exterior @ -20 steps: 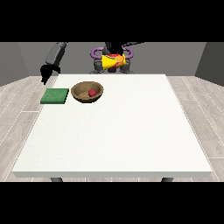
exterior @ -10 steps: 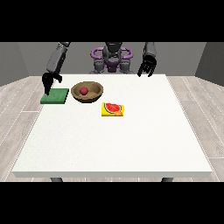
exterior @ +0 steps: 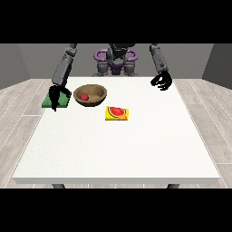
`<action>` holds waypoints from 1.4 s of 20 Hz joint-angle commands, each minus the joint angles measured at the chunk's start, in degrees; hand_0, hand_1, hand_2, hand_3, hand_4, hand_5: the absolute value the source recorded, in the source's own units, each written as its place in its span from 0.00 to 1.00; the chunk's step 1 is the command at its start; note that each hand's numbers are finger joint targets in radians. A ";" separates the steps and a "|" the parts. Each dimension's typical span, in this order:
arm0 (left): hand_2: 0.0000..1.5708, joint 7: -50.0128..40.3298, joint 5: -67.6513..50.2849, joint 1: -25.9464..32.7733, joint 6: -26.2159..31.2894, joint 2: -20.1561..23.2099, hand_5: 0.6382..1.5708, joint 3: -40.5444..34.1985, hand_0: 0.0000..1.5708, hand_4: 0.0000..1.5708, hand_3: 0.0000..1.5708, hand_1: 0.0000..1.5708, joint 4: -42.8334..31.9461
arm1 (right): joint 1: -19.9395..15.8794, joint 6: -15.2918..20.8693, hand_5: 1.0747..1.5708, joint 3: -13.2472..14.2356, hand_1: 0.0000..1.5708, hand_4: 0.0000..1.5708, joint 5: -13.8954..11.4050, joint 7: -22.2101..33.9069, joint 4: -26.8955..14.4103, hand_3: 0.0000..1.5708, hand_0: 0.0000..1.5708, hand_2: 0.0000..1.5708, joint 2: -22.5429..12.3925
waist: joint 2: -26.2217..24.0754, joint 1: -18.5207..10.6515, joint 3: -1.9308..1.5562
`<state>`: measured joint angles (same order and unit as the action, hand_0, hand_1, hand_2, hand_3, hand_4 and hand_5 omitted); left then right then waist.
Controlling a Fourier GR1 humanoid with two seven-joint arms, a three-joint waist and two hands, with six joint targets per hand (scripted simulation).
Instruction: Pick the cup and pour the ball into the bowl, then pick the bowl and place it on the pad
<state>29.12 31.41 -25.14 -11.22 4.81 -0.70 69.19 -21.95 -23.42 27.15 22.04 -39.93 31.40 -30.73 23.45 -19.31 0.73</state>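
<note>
A brown wooden bowl (exterior: 91, 95) stands at the table's far left with a red ball (exterior: 84, 96) inside it. A yellow cup (exterior: 117, 113) with a watermelon print lies on its side on the table, just right of and nearer than the bowl. A green pad (exterior: 50, 100) lies left of the bowl at the table's edge. The hand at the view's left (exterior: 56, 96) hangs over the pad, fingers pointing down, holding nothing. The hand at the view's right (exterior: 161, 81) hovers above the far right of the table with curled fingers, empty.
The white table (exterior: 122, 149) spreads wide towards the camera. The robot's torso (exterior: 116, 61) stands behind the far edge. Grey floorboards surround the table.
The cup, held up in front of the torso earlier, now lies on the table. The hand at the view's right has pulled away; the hand at the view's left has come down over the pad.
</note>
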 commanded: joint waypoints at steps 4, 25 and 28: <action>0.00 9.41 -12.61 -2.46 9.61 -0.38 0.00 -5.16 0.00 0.00 0.00 0.00 -8.56 | -5.03 1.93 1.00 0.07 0.00 0.00 1.95 2.69 4.51 0.00 0.00 0.00 1.16 | 6.44 1.58 -0.57; 0.00 2.00 -16.26 7.16 11.57 1.81 0.06 -8.77 0.00 0.00 0.00 0.00 -14.36 | -2.62 9.86 1.00 -9.97 0.00 0.00 -2.20 15.24 2.29 0.00 0.00 0.00 17.17 | -18.64 12.39 -0.75; 0.00 4.29 -17.76 4.99 13.39 3.73 0.06 -9.42 0.00 0.00 0.00 0.00 -12.94 | -6.79 11.08 1.00 -9.38 0.00 0.00 -1.83 13.99 0.22 0.00 0.00 0.00 17.47 | -14.40 11.66 -0.75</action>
<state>33.19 14.59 -19.53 1.23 7.22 -9.77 55.11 -26.74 -14.17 18.24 20.36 -25.81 33.58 -15.30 8.01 -7.54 0.02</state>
